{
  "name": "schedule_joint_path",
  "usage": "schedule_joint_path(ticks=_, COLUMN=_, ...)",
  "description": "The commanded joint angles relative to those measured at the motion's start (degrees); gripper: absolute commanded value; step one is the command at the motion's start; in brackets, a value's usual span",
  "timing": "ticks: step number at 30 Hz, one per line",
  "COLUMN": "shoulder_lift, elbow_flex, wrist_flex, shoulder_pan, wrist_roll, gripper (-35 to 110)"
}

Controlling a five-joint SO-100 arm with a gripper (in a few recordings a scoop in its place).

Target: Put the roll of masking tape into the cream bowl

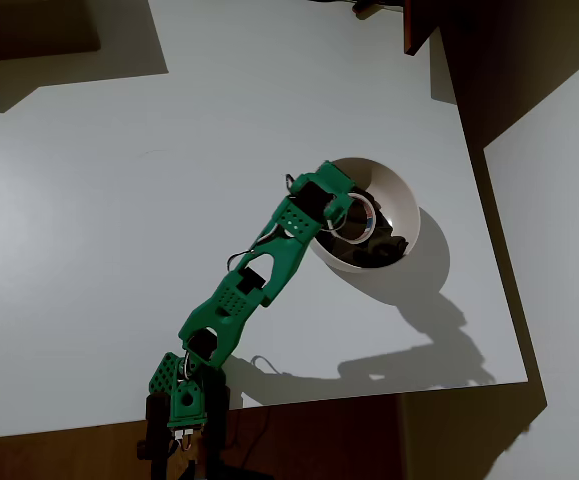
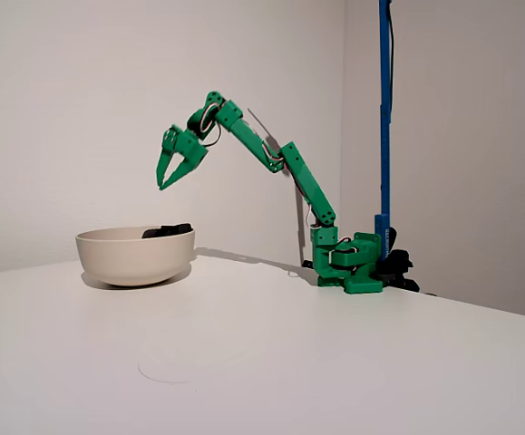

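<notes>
The cream bowl point(image 1: 406, 203) sits right of centre on the white table, and in the fixed view the bowl point(image 2: 135, 255) stands at the left. The roll of masking tape point(image 1: 365, 219) lies inside it, a pale ring beside a dark brown-black mass point(image 1: 385, 249). In the fixed view the bowl's wall hides the tape, and only the dark mass point(image 2: 168, 231) pokes above the rim. My green gripper point(image 2: 167, 184) hangs well above the bowl, pointing down, shut with nothing between its fingers. From overhead the gripper point(image 1: 341, 212) overlaps the bowl's left half.
The arm's base point(image 2: 351, 263) is clamped at the table's near edge in the overhead view. A blue pole point(image 2: 384, 109) rises behind the base. The white table point(image 1: 119, 250) stretches bare to the left; a dark gap runs along its right edge.
</notes>
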Motion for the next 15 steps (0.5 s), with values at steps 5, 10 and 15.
schedule_joint_path(ticks=5, shoulder_lift=16.0, elbow_flex=-3.34, wrist_flex=7.47, shoulder_pan=-6.94, wrist_roll=1.76, gripper=-8)
schedule_joint_path(ticks=10, shoulder_lift=19.69, elbow_flex=-3.34, wrist_flex=11.16, shoulder_pan=-13.54, wrist_roll=2.46, gripper=-8)
schedule_joint_path(ticks=15, shoulder_lift=24.43, elbow_flex=-1.49, wrist_flex=12.92, shoulder_pan=-21.18, wrist_roll=2.64, gripper=-8)
